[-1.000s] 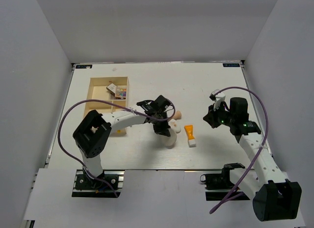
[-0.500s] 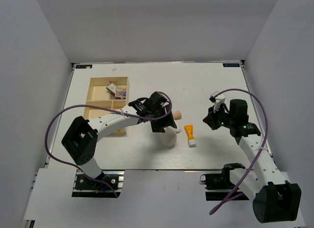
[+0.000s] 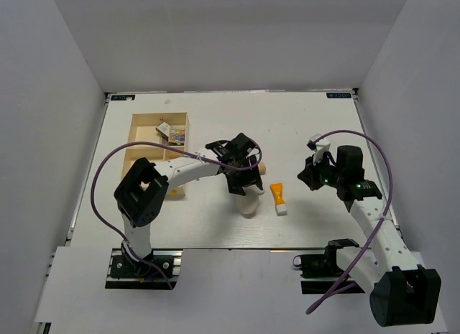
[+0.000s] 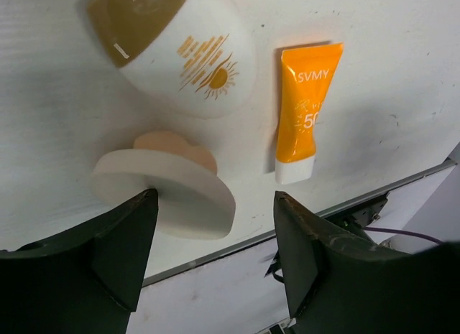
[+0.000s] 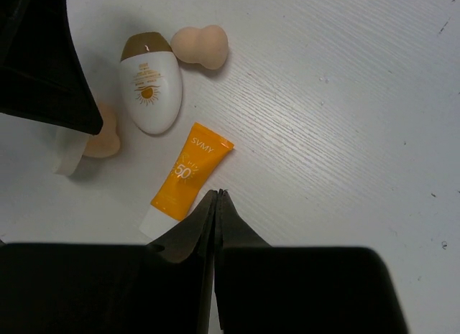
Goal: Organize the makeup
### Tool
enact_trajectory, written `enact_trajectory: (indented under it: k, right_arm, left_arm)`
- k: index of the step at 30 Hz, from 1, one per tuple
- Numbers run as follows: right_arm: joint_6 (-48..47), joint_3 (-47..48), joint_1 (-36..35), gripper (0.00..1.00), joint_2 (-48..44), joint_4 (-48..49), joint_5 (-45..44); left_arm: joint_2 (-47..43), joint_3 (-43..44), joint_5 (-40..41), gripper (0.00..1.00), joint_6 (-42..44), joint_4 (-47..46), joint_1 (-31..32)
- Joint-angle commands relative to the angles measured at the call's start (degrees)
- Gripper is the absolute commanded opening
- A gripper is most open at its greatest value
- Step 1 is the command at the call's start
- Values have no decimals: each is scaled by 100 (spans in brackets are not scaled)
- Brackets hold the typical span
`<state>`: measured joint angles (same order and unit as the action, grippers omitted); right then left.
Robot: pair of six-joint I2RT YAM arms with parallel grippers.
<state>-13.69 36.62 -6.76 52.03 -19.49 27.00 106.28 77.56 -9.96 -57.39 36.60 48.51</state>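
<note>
My left gripper (image 4: 215, 237) hangs open above the makeup, its fingers either side of the near edge of a cream round compact (image 4: 169, 194). A beige puff (image 4: 176, 144) lies partly under that compact. Beyond it lie a white oval bottle with a brown cap (image 4: 180, 54) and an orange white-capped tube (image 4: 305, 108). From above, the left gripper (image 3: 244, 182) covers the bottle, with the compact (image 3: 249, 207) just in front and the tube (image 3: 278, 197) to its right. A beige egg-shaped sponge (image 5: 201, 45) lies behind the bottle (image 5: 149, 86). My right gripper (image 5: 218, 195) is shut and empty, raised to the right of the tube (image 5: 188, 174).
A light wooden compartment tray (image 3: 144, 156) stands at the back left, with a multicolour palette (image 3: 175, 136) and a small case in its rear right compartment. The table's near edge (image 4: 345, 201) runs just past the compact and tube. The left arm (image 5: 36, 61) fills the right wrist view's left side.
The left gripper has opened and shifted slightly right, over the compact and bottle. The left arm's elbow swung out and back. The right arm has not moved.
</note>
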Motion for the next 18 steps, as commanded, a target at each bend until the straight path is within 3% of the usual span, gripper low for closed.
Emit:
enact_trajectory:
  k: [1,3,8,11,13,18]
  right_arm:
    - [51,-41,35,3,-97,173,59]
    - [33,-41,35,3,-97,173,51]
    - [25,-76,17,3,-114,182,51]
    - [33,-85,35,3,-114,199,51]
    - [33,-94,35,3,-105,200,59]
    - [42,-94,44,2,-105,200,51]
  left_arm:
    - [156,356,-112,75,183,190,44]
    - [226,304,-173,72,184,163,44]
    - [200,84,-261,51,201,14,44]
    - [244,58,-314,48,219,-12,44]
    - [270,58,-340,49,245,-12,44]
    - [332,49,-349,64,307,58,44]
